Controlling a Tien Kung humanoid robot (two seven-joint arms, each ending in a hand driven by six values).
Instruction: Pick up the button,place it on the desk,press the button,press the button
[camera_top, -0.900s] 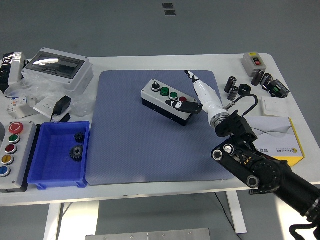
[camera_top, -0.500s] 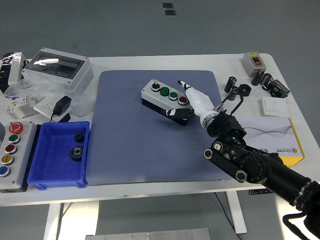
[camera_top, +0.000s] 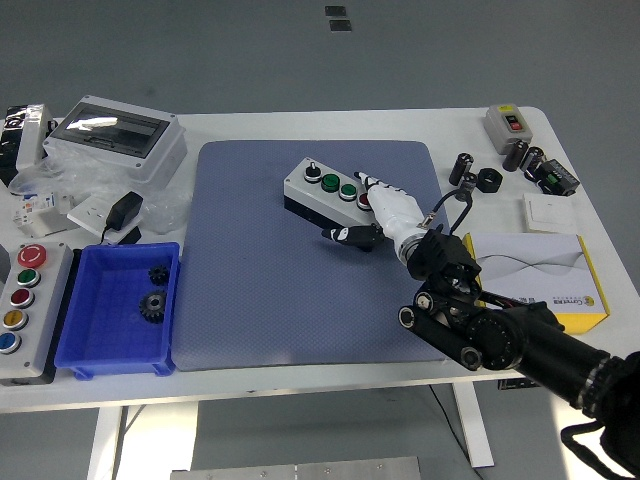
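One blue mat is lying across the middle of the white table, and everything else is being placed here relative to it. Off its left edge, one control box with five coloured buttons is sitting at the table's near corner; just beside the mat one blue bin is holding two dark gears. Behind the bin, one black adapter is lying among plastic-wrapped parts, and one grey enclosure with a clear lid is standing at the mat's far left corner.

On the mat itself, towards its far right part, one button box is resting. Four controls are being counted on its top: a black knob, two green buttons and a red one, the red one partly covered. Its long axis is running diagonally, from far left to near right, knob end pointing away to the left.

One right hand is being held over the box's right end, white palm above it, white fingers stretching over its red button, dark thumb lying along its near face; whether the box is being gripped cannot be told.

Off the mat's right edge, several black cylinders, one small switch box and one white and yellow carton are lying.
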